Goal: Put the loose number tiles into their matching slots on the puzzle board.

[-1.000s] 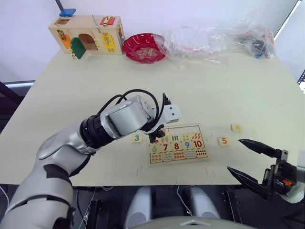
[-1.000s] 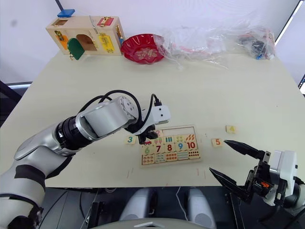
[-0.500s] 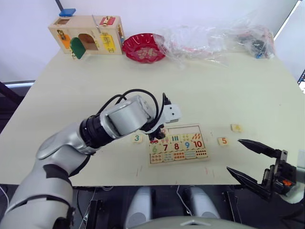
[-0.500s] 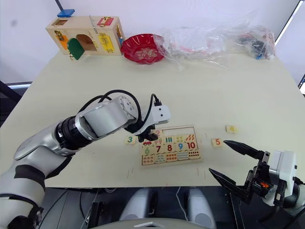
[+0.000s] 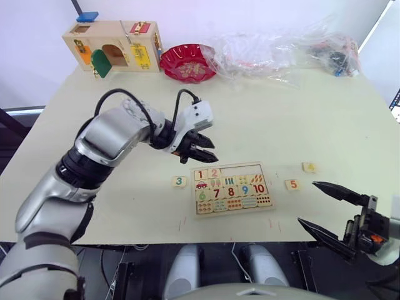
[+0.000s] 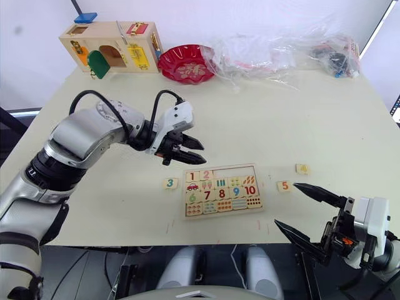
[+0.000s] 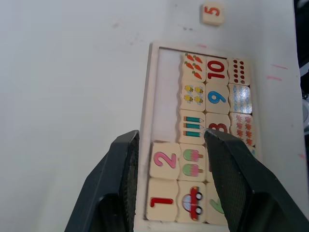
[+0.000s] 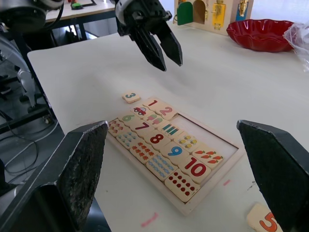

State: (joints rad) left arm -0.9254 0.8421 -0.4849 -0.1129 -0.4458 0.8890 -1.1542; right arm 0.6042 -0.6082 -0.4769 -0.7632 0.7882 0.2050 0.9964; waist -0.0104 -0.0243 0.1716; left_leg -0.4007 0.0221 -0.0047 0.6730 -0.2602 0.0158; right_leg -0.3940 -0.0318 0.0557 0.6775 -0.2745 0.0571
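The puzzle board [image 5: 235, 212] lies near the table's front edge. In its top row, tiles 1 [image 5: 200, 175] and 2 [image 5: 214, 173] sit at the left, and the other matching slots [image 5: 244, 170] are bare. Loose tiles lie on the table: a 3 [image 5: 179, 181] left of the board, with a 5 [image 5: 292, 184] and a 4 [image 5: 309, 167] to its right. My left gripper [image 5: 209, 150] hovers open and empty just behind the board's left end. My right gripper [image 5: 307, 202] is open and empty at the front right, off the table edge near the 5.
A wooden latch box [image 5: 112, 47], a red bowl [image 5: 189, 62] and clear plastic bags [image 5: 281, 53] stand along the table's far edge. The table's front edge runs just in front of the board.
My left gripper has lifted off the board's top-left corner and drawn back and left, uncovering tile 2 seated beside tile 1. The right gripper has not moved.
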